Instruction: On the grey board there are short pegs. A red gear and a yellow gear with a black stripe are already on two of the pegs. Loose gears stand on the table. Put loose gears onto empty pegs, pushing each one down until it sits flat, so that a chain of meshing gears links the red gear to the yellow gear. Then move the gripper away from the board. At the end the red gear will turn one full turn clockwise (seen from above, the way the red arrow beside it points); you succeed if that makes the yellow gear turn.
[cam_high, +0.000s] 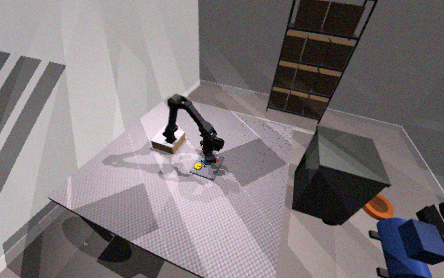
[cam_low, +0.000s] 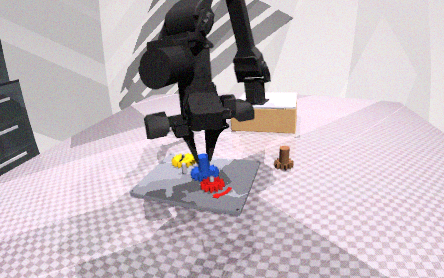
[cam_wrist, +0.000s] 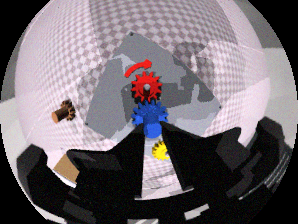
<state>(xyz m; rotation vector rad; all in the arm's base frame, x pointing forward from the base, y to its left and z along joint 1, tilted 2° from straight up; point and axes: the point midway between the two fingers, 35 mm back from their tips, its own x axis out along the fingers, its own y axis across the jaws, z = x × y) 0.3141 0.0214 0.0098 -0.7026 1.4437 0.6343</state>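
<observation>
The grey board (cam_high: 206, 174) (cam_low: 155, 186) (cam_wrist: 107, 102) holds a red gear (cam_low: 212, 185) (cam_wrist: 146, 87) on a peg, with a red arrow (cam_low: 223, 193) (cam_wrist: 138, 66) beside it. The yellow gear (cam_high: 198, 166) (cam_low: 182, 160) (cam_wrist: 160, 151) is on the board's far side in the exterior view. A bare peg (cam_low: 184, 169) stands near it. My gripper (cam_low: 203, 159) (cam_wrist: 152, 125) is shut on the upright handle of the blue gear (cam_low: 205, 173) (cam_wrist: 149, 116). The blue gear is low over the board, right beside the red gear; whether it sits fully flat is hard to tell. A brown gear (cam_low: 284, 163) (cam_wrist: 65, 111) stands on the table.
The arm's base stands on a box (cam_high: 169, 142) (cam_low: 270, 119) behind the board. The brown gear is off the board's right side in the exterior view. A dark cabinet (cam_high: 337, 175) stands beyond the table's edge.
</observation>
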